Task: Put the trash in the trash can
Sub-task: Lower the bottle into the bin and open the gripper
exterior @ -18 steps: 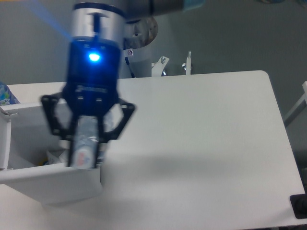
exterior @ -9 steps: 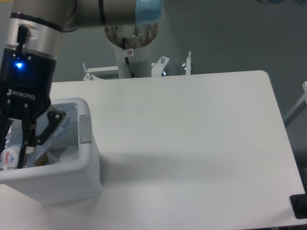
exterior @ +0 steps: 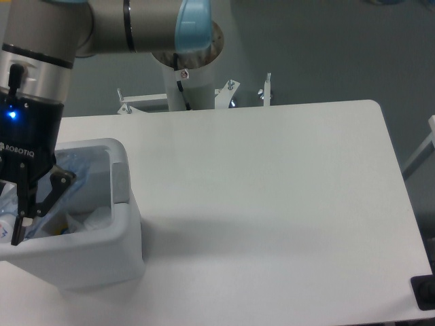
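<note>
since before, the hand (exterior: 15,221) has slid further left over the trash can (exterior: 102,255), clamped on the crushed bottle (exterior: 5,221) for dropping.

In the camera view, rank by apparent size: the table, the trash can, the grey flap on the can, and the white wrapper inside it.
1. Table
2. Trash can
3 and 4. Grey flap and wrapper look alike; the can's wall partly hides the wrapper, so I won't rank them.
</note>
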Motion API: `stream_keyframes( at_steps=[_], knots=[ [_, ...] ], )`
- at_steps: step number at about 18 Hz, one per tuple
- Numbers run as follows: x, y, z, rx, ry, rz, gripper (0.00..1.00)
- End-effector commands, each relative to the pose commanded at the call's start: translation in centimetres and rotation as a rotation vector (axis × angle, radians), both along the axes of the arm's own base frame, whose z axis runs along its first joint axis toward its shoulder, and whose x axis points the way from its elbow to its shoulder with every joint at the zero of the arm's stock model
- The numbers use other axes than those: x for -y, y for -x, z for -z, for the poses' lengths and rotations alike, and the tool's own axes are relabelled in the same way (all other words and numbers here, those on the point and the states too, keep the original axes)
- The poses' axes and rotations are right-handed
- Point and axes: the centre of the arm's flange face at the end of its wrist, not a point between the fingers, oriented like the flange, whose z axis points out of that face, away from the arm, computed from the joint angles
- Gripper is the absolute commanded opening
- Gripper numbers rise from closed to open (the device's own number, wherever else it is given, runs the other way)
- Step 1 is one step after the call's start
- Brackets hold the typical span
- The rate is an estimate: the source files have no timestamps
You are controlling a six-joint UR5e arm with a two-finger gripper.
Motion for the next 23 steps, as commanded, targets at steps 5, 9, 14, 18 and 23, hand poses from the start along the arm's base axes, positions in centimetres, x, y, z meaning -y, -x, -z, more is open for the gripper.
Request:
stream_keyframes(
  at_steps=[5,9,14,18,23],
  knots=[
    [0.1,0.0,2.3,0.016,0.039,0.003,0.41],
    [0.2,-0.2,3.0,0.024,0.052,0.003,0.42],
    [0.2,-0.2,4.2,0.033,0.073,0.004,0.46],
    [0.4,-0.3,4.8,0.036,0.084,0.004,0.6],
    [0.6,-0.1,4.2,0.011,0.076,0.011,1.0]
  ],
)
